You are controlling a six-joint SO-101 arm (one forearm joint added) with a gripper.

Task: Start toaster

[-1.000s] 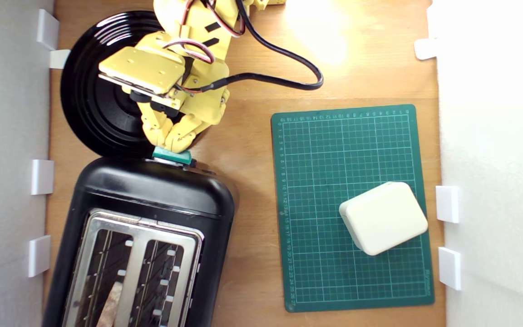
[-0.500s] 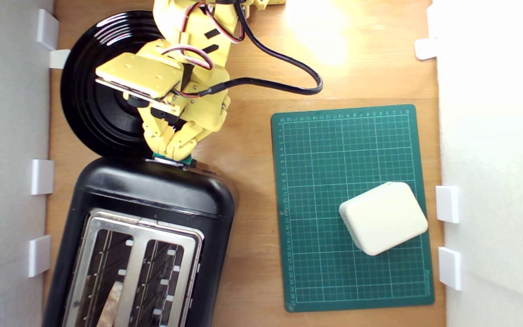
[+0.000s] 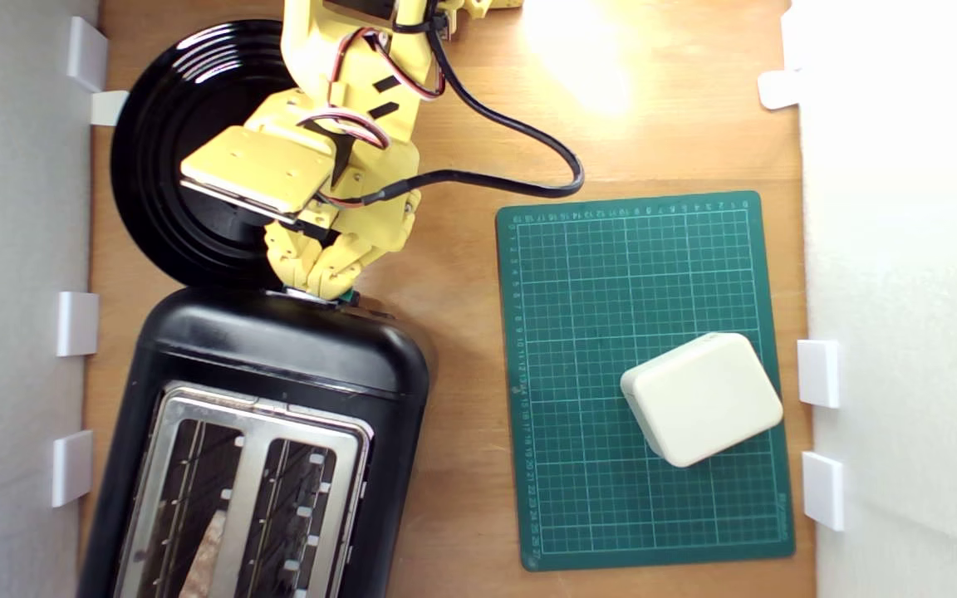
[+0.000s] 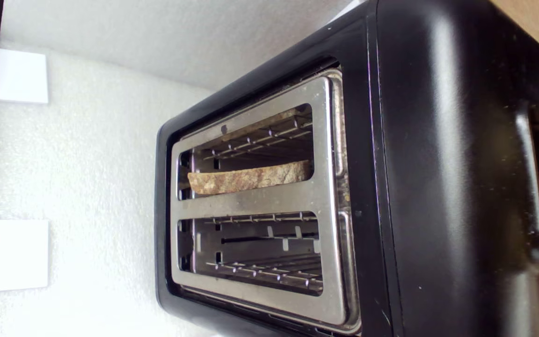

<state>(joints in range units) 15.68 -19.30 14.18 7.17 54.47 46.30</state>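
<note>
Yellow pincer point(image 3: 318, 278), fingers drawn together and holding nothing, bears on the glossy black two-slot toaster's point(image 3: 279, 349) teal lever point(image 3: 347, 296); next, press down until latched.

The arm point(image 3: 345, 133) is yellow printed plastic, with red-and-white servo wires point(image 3: 354, 116), a looping black cable point(image 3: 520, 137) and black markings.

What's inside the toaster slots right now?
One slot of the toaster holds a slice of bread; the other shows only wire guides. Deeper inside is dark, so the bottoms cannot be seen.
</note>
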